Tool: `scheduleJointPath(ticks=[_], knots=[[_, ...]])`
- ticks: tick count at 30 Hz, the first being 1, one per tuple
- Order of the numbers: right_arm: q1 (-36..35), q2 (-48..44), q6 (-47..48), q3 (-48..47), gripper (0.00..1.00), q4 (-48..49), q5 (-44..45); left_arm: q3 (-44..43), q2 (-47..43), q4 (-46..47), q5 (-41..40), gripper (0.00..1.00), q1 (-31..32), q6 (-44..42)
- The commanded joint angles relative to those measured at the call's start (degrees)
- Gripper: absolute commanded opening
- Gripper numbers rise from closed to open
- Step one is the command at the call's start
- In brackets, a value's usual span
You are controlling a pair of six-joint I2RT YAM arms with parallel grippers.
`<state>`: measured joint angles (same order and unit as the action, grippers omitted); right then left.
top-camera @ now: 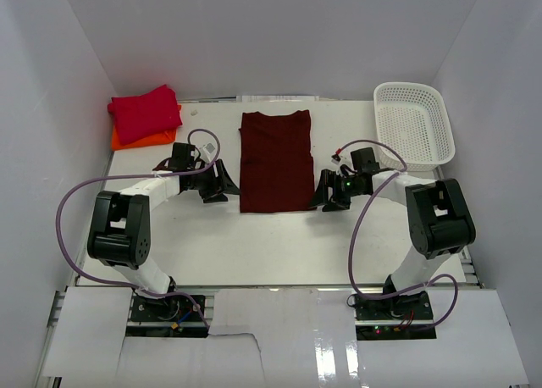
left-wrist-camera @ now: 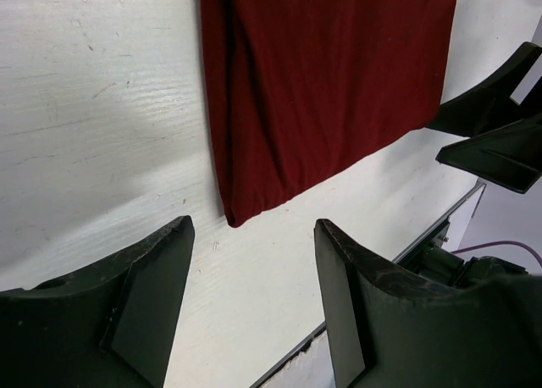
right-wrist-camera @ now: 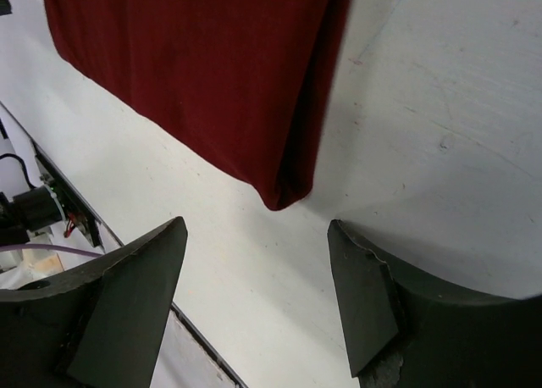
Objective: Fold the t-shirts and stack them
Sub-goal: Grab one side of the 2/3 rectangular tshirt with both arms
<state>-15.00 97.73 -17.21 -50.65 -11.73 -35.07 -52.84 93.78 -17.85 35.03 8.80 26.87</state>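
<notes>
The white table is matte and hard, finely scratched and speckled where the wrist cameras see it up close. Both arms are bolted at its near edge, black joints and white links, each trailing a looped purple cable.

Past the middle of the surface, the left gripper has its two black, wedge-shaped fingers spread wide with nothing between them. The near left corner of the dark maroon t-shirt lies on the table just beyond their tips, untouched. The right gripper is in the same state at the shirt's near right corner: fingers wide apart, empty, and clear of the cloth.

The maroon shirt lies flat at the centre of the table, between the two grippers. It is folded into a long rectangle running from near to far, with its sleeves tucked in. It is a soft, matte knit with a faint lengthwise grain. Its side folds are rounded and doubled, the near hem is straight, and the far end dips slightly at the collar.

At the far left corner, the bright crimson t-shirt is folded into a plump, slightly skewed square. It lies on top of the orange t-shirt, which shows only as a strip along its near side.

At the far right corner stands a white plastic mesh basket, rectangular with rounded corners and a rolled rim.
</notes>
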Motion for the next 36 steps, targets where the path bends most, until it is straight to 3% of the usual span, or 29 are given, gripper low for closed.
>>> scheduleJointPath(ticks=[1, 13, 18, 20, 22, 30, 32, 36], knots=[[0.06, 1.67, -1.5, 2.48, 0.74, 5.48, 0.0, 0.46, -0.96, 0.36, 0.83, 0.69, -0.01, -0.95], [-0.38, 4.22, -4.76, 4.25, 0.71, 11.02, 0.7, 0.81, -1.05, 0.44, 0.66, 0.69, -0.01, -1.03], [-0.64, 5.97, -5.02, 4.25, 0.54, 11.02, 0.79, 0.81, -0.88, 0.44, 0.66, 0.69, -0.01, -1.12], [-0.73, 6.07, -4.67, 4.34, 0.33, 10.94, 1.93, 0.81, -0.88, 0.44, 0.75, 0.69, -0.01, -1.3], [-0.73, 5.8, -4.5, 4.25, 0.26, 10.41, 2.64, 0.9, -0.96, 0.36, 0.75, 0.68, -0.01, -1.3], [-0.73, 6.42, -4.23, 3.81, 0.23, 10.23, 2.72, 1.16, -1.14, 0.18, 1.54, 0.68, -0.01, -1.3], [-0.73, 6.42, -4.15, 3.9, 0.1, 10.23, 2.81, 1.51, -1.58, -0.08, 1.8, 0.68, -0.01, -1.47], [-0.73, 6.42, -3.71, 3.89, 0.08, 9.88, 2.81, 2.21, -1.49, -0.96, 2.5, 0.69, -0.01, -1.82]])
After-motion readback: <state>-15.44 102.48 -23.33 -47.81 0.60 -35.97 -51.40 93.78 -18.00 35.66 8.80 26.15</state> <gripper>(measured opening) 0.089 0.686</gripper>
